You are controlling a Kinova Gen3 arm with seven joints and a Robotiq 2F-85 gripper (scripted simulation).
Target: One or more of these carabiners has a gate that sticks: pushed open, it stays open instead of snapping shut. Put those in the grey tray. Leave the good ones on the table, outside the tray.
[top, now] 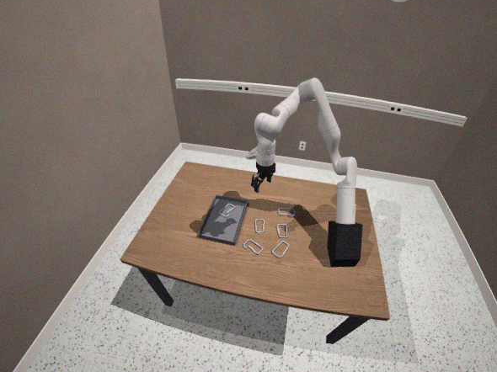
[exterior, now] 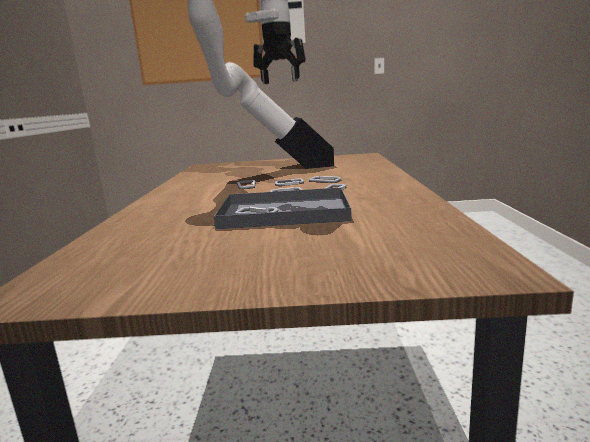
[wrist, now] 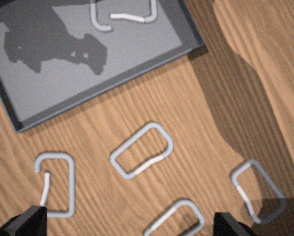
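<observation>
My gripper (top: 263,185) (exterior: 280,81) (wrist: 130,224) is open and empty, high above the table. The grey tray (top: 216,241) (exterior: 282,221) holds one carabiner (top: 223,209) (wrist: 154,7) whose gate stands open inward. On the table, a carabiner (top: 255,244) (wrist: 71,185) near the tray's near corner also has its gate standing open. A carabiner (top: 256,225) (wrist: 132,140) beside the tray looks shut. A carabiner (top: 286,231) (wrist: 185,202) right of it is cut off in the wrist view. A carabiner (top: 286,215) (wrist: 269,180) farther back and another (top: 285,250) at the front right look shut.
The arm's black base (top: 344,244) (exterior: 312,145) stands on the wooden table (top: 189,261) (exterior: 300,270), right of the carabiners in the top view. The arm's shadows fall across the tray and the table. The tray has low raised walls.
</observation>
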